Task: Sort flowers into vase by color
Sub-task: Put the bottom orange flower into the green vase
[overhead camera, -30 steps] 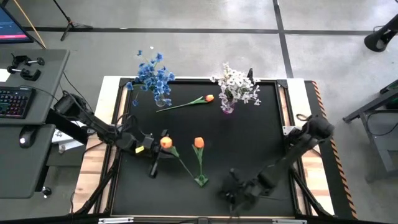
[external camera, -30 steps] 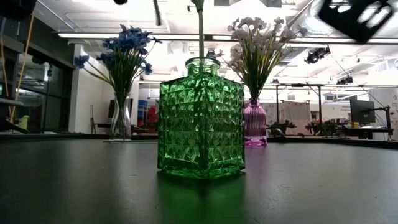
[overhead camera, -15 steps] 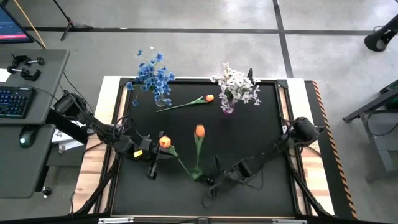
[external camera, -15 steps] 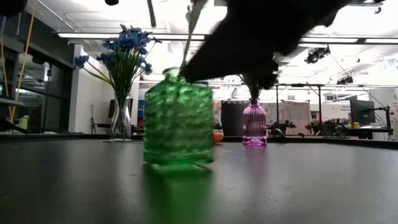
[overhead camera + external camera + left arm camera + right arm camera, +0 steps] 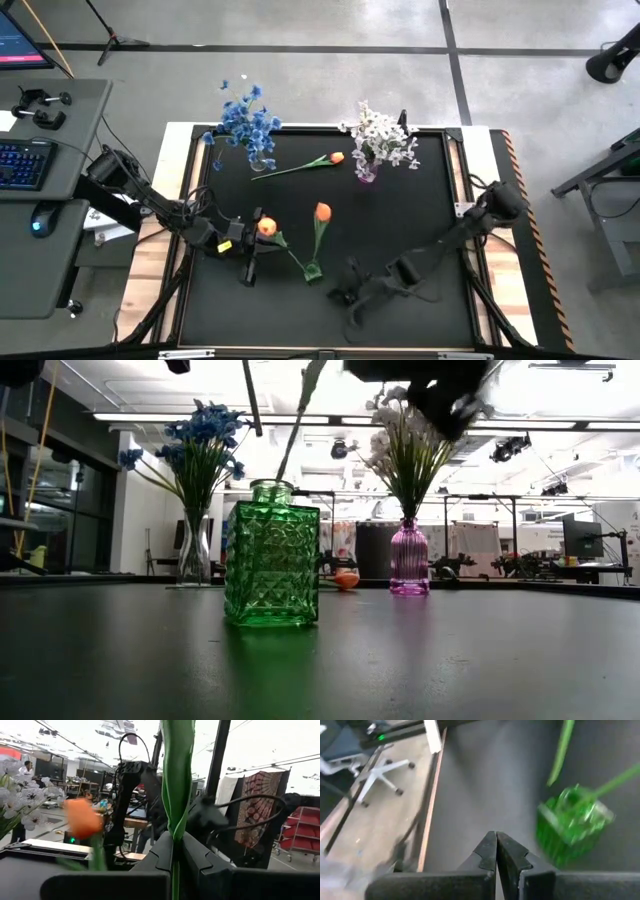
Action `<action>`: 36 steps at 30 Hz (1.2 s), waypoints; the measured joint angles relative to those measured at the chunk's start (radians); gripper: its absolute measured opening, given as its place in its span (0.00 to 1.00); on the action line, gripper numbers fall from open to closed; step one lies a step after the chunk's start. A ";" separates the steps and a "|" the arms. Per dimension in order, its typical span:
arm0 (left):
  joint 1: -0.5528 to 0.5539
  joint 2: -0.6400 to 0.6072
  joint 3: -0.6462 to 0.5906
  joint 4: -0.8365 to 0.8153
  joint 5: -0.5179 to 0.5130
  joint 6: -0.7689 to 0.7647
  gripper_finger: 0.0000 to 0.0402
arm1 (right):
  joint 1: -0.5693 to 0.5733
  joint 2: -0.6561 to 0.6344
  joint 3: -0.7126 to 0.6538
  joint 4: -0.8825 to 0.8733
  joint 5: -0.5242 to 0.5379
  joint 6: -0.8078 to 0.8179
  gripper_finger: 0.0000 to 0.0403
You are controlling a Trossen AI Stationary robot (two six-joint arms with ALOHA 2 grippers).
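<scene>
- right pincer (image 5: 350,297) low at the near edge of the black surface (image 5: 420,210), fingers pressed together, nothing between them; right wrist view shows its closed tips (image 5: 496,851) above bare black mat
- green vase (image 5: 312,270) stands upright just left of the right pincer, apart from it; faceted square glass in the low view (image 5: 271,565); looks blurred in the right wrist view (image 5: 572,822)
- one orange tulip (image 5: 322,212) has its stem down in the green vase, blossom leaning toward the far side
- left pincer (image 5: 256,238) left of the green vase, clamped on the green stem of a second orange tulip (image 5: 266,227); left wrist view shows the stem (image 5: 176,780) pinched between the closed fingers (image 5: 161,855)
- that stem's lower end does not reach the green vase mouth; one stem rises from the vase in the low view
- third orange tulip (image 5: 336,157) lies flat on the surface farther back, between the two far vases
- clear vase (image 5: 262,160) at far left holds the blue flowers (image 5: 245,120)
- purple vase (image 5: 366,172) at far right holds the white flowers (image 5: 380,135)
</scene>
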 joint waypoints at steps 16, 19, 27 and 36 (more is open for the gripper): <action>0.032 0.001 0.000 -0.062 -0.037 -0.041 0.00 | 0.147 -0.042 0.000 -0.171 0.178 0.231 0.00; 0.032 0.001 0.000 -0.044 0.002 -0.056 0.00 | 0.146 -0.042 0.000 -0.177 0.178 0.229 0.00; 0.058 0.035 0.000 -0.036 -0.021 -0.057 0.00 | 0.146 -0.041 0.000 -0.188 0.178 0.231 0.00; 0.064 0.072 0.000 -0.037 -0.005 -0.062 0.00 | 0.146 -0.041 0.000 -0.188 0.177 0.232 0.00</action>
